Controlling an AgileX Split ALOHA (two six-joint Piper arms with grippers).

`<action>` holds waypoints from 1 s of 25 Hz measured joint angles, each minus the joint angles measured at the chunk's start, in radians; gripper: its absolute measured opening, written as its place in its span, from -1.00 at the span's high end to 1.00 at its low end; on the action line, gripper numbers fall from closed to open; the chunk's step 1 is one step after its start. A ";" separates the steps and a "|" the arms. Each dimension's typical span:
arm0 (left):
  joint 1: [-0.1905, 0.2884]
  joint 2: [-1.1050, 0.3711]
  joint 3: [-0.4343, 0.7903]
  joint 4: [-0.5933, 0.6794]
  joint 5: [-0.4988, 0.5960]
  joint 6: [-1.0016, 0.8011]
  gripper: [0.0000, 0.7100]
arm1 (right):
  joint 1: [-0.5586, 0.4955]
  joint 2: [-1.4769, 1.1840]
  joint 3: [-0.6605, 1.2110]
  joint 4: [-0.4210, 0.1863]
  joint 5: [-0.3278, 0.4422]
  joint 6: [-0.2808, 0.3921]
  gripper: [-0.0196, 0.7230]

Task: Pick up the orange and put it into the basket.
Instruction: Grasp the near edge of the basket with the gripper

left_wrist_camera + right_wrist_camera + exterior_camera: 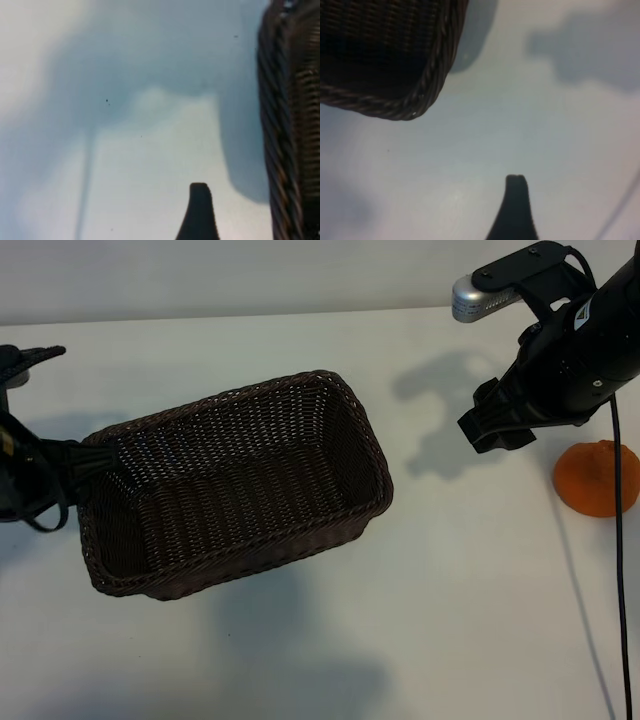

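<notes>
Orange point(597, 478) sat at the frame's right edge, just lower right of the right gripper point(497, 428), whose jaws stood wide and empty. Left gripper point(85, 462) (also wide, holding nothing) was at the basket point(330, 385)'s left rim, far off, so right arm was nearer.

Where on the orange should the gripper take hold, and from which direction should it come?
Grip the orange across its widest middle, coming down from above. It is small and round and rests on the bare table, apart from the basket, so its sides are free for fingers. The right gripper, open and nearest, seems the better choice; a black cable crosses the fruit, so approach with care.
</notes>
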 joint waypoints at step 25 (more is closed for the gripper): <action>0.061 0.344 0.003 -0.239 -0.227 0.146 -0.65 | 0.000 0.000 0.000 0.006 0.015 0.002 -0.59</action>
